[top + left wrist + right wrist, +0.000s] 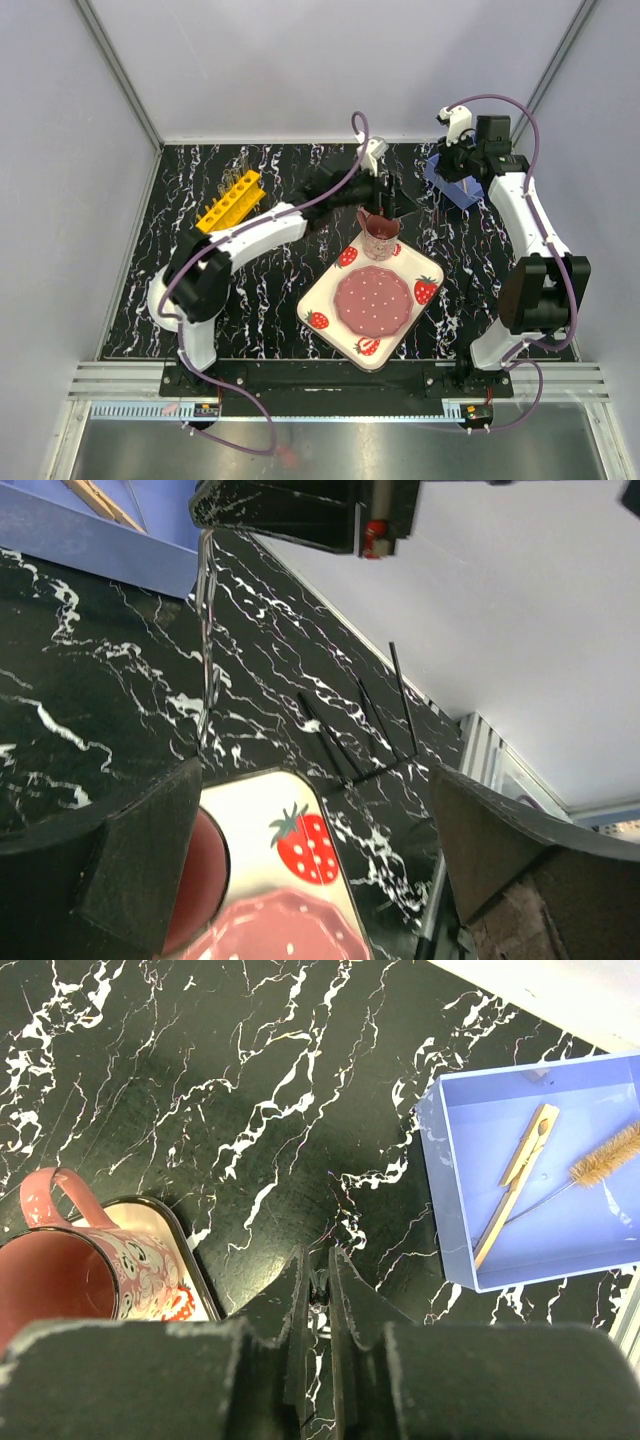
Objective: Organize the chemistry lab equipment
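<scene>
The yellow rack (228, 200) with thin clear tubes (238, 178) stands at the back left. A blue tray (470, 1150) at the back right holds the wooden clamp (520, 1175) and a bristle brush (605, 1155). It also shows in the left wrist view (90, 545). My right gripper (318, 1265) hangs just left of the tray, its fingers nearly together on a thin metal tool (206, 640) that hangs in the air above the table. My left gripper (320, 870) is open and empty above the strawberry tray's (250, 810) far corner, beside the pink mug (378, 235).
The strawberry tray (330, 290) lies at the centre and carries the mug and a pink plate (372, 300). Thin dark lines (360, 730) lie on the black marbled table beyond the tray; I cannot tell what they are. The back wall stands close behind both grippers.
</scene>
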`<act>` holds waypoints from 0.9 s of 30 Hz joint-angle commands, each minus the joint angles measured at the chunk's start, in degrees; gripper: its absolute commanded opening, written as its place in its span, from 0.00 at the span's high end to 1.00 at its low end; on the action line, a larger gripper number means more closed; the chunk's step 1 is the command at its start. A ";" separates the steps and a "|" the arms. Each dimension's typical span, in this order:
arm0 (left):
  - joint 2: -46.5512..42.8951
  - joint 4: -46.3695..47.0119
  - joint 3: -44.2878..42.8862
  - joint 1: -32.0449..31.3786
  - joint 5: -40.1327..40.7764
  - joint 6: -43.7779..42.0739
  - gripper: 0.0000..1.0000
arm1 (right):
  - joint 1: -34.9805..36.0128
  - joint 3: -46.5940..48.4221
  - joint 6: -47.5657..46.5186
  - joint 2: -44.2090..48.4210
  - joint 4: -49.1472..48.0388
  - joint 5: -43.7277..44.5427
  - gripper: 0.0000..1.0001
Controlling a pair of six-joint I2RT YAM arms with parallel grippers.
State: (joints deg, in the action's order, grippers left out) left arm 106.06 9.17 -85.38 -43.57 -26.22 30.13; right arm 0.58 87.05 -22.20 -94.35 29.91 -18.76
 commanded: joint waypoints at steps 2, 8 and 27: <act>8.36 8.40 -8.91 -1.34 3.89 0.20 0.05 | -1.79 -0.74 1.89 3.82 -4.42 -2.24 0.96; 16.71 14.45 -14.10 -1.78 6.62 -2.70 0.11 | -2.07 -1.79 3.56 5.31 -6.35 -3.21 0.96; 31.22 10.35 -30.71 -3.54 8.11 -6.40 0.40 | -2.16 -2.67 7.60 8.65 -7.32 -7.42 0.96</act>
State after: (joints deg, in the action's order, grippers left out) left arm 135.63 17.08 -111.48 -46.98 -18.76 24.84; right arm -1.56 84.47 -16.27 -89.34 25.91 -23.75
